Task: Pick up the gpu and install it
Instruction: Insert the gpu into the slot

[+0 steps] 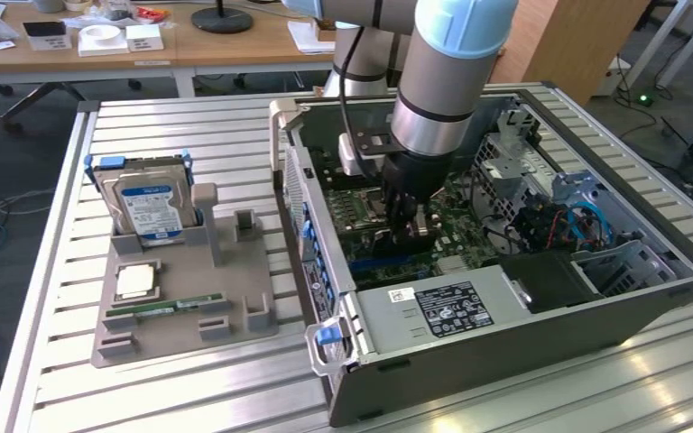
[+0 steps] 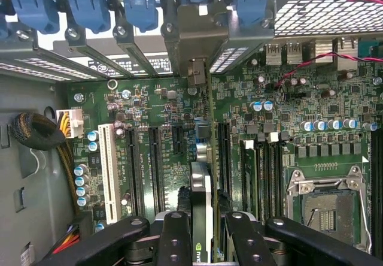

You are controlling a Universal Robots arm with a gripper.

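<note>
Open computer case [image 1: 527,307] lying on its side on a slatted metal table [image 1: 202,126], toward the table edge at the exterior view's right. The arm reaches down into the case, so that the gripper [image 1: 404,236] hangs just above the green motherboard [image 2: 161,98]. Its black fingers [image 2: 174,233] are clamped on the gpu [image 2: 200,200], which is held edge-on between them. The card runs parallel to the long black expansion slots [image 2: 154,164], between those slots and the processor socket [image 2: 326,203]. Whether its lower edge touches a slot cannot be told. Beside the case, toward the table edge at the exterior view's left, a grey holder [image 1: 178,316] carries an upright hard drive [image 1: 148,203] and a green RAM stick [image 1: 160,309].
</note>
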